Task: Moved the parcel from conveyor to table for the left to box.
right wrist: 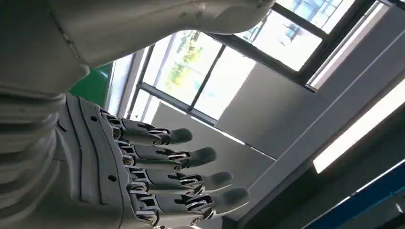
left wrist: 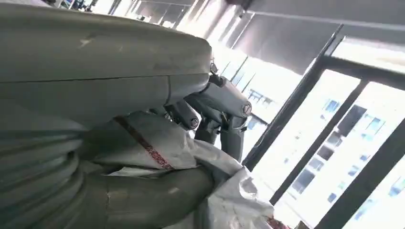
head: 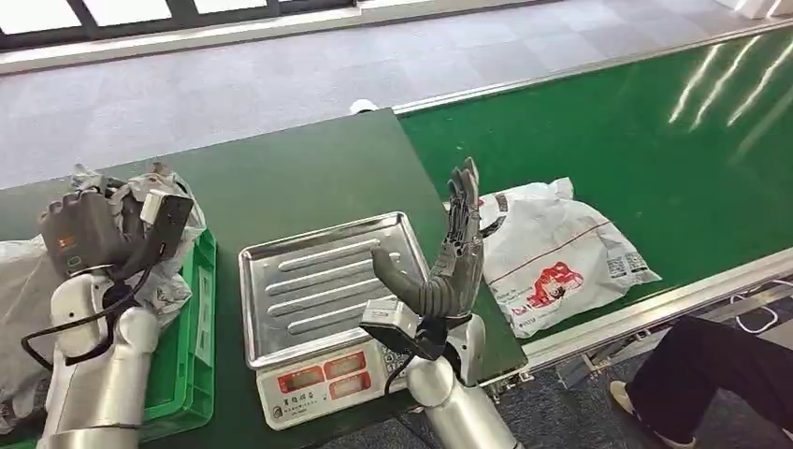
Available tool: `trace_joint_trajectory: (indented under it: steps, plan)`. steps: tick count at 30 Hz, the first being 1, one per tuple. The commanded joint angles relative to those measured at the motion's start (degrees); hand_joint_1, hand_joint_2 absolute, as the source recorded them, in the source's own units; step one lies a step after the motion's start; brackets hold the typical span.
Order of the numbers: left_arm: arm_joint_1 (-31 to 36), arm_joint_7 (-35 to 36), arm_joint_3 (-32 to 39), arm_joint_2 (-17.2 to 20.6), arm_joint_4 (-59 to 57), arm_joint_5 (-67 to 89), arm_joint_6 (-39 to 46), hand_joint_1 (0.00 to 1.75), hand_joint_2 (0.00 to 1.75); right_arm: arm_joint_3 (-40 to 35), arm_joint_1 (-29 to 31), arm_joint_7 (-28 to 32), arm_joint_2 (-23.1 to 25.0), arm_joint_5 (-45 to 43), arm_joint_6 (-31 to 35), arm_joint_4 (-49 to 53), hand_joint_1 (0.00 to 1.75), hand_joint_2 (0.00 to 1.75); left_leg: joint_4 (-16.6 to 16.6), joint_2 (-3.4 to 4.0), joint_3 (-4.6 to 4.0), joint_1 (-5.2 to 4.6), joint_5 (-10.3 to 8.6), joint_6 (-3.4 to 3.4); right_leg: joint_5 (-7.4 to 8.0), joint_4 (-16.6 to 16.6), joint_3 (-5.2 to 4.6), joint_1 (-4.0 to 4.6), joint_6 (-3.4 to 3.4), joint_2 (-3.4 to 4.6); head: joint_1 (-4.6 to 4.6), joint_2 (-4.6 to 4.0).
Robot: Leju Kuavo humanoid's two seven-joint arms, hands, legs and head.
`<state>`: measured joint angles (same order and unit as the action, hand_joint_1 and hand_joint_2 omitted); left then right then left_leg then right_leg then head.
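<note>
While a white parcel [head: 556, 257] lies on the green conveyor [head: 655, 131] beside the table [head: 281, 178], the right hand [head: 447, 267] is held up empty over the scale [head: 323, 313], fingers [right wrist: 191, 157] straight and apart. Another bag [left wrist: 191, 157] is gripped by the left hand [head: 89, 229] above the green box [head: 192, 318].

Table [head: 281, 178] bears scale [head: 323, 313], crate [head: 187, 355]; belt [head: 655, 140], seemingly parcel [head: 556, 253].

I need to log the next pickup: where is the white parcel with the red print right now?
In the head view the white parcel lies on the green conveyor belt, on the right, just beyond the open right hand and beside the scale.
</note>
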<state>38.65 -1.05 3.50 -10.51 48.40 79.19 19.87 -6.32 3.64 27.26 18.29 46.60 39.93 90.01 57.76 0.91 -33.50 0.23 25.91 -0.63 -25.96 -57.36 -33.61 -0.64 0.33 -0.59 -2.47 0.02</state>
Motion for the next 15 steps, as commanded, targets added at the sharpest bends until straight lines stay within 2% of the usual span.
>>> trace_joint_trajectory:
  steps: [1, 4, 5, 8, 9, 11, 12, 13, 14, 15]
  plan:
    - [4.94, 2.11, -1.09, 3.72, -17.24, -0.37, -1.08, 1.75, 1.75, 0.56, 0.61, 0.07, 1.71, 0.02, 0.07, -2.72, 0.00, 1.75, -0.10, -0.08, 0.09, 0.02, -0.01, -0.02, -0.02, 0.07, 0.09, 0.02, -0.06, 0.04, 0.02, 0.00]
    - [4.94, 2.11, -1.09, 3.72, -17.24, -0.37, -1.08, 1.75, 1.75, 0.56, 0.61, 0.07, 1.71, 0.02, 0.07, -2.72, 0.00, 1.75, -0.07, -0.03, 0.00, 0.05, -0.01, -0.02, 0.02, 0.09, 0.02, 0.06, -0.06, 0.10, 0.00, -0.02]
    - [4.97, 4.38, -1.17, 4.13, -18.05, 0.64, -0.75, 1.75, 1.75, 0.44, 0.40, 0.09, 1.71, 0.08, 0.07, -2.79, 0.00, 1.75, -0.05, -0.04, -0.04, 0.02, -0.01, -0.01, -0.01, 0.03, -0.04, 0.03, -0.05, 0.06, 0.02, 0.00]
    - [5.57, 23.59, -3.03, 7.00, -22.32, 10.81, -0.88, 1.75, 1.75, -0.74, 0.72, -1.12, 1.71, 0.63, 0.07, -3.47, 0.00, 1.75, -0.06, -0.04, -0.03, 0.05, -0.01, -0.02, 0.00, 0.06, -0.01, 0.05, -0.06, 0.06, 0.00, 0.00]
    - [5.19, 25.24, -2.01, 7.91, -23.35, 10.43, -1.39, 1.75, 1.75, -1.13, 1.03, -1.48, 1.71, 0.80, 0.07, -3.68, 0.00, 1.75, -0.13, 0.02, 0.03, 0.06, -0.03, -0.03, 0.04, 0.13, 0.03, 0.05, -0.08, 0.14, 0.00, -0.02]
    - [4.45, 24.27, -0.12, 8.36, -24.15, 8.98, -0.04, 1.75, 1.75, -1.40, 1.30, -2.17, 1.71, 1.28, 0.07, -3.78, 0.00, 1.75, -0.10, 0.14, 0.03, 0.01, 0.01, -0.02, 0.02, 0.05, -0.01, 0.01, -0.06, 0.23, 0.00, 0.00]
    - [3.23, 21.41, 3.08, 7.87, -22.97, 5.84, 6.60, 1.75, 1.75, -1.31, 1.34, -2.47, 1.71, 1.47, 0.07, -3.54, 0.00, 1.75, -0.07, 0.18, 0.02, 0.03, 0.02, -0.02, 0.01, 0.04, -0.01, 0.02, -0.06, 0.21, 0.00, -0.02]
    - [2.65, 19.84, 4.31, 7.52, -21.98, 4.45, 10.23, 0.00, 1.75, -1.34, 1.31, -2.17, 1.71, 1.05, 0.07, -3.51, 0.00, 1.75, -0.15, 0.28, 0.10, 0.04, 0.00, -0.04, 0.06, 0.11, 0.01, 0.03, -0.09, 0.34, 0.02, 0.00]
    - [1.94, 11.96, 7.92, 6.25, -19.81, -1.76, 15.34, 0.00, 1.75, -0.93, 1.13, -1.81, 1.71, 1.02, 0.07, -3.56, 0.00, 1.75, -0.12, 0.24, 0.08, 0.03, 0.01, -0.04, 0.02, 0.06, 0.00, 0.03, -0.08, 0.26, 0.00, -0.02]
    - [1.94, 11.96, 7.92, 6.25, -19.81, -1.76, 15.34, 0.00, 1.75, -0.93, 1.13, -1.81, 1.71, 1.02, 0.07, -3.56, 0.00, 1.75, -0.07, 0.15, 0.00, 0.02, 0.01, -0.03, -0.01, 0.02, -0.04, 0.04, -0.06, 0.14, 0.02, 0.00]
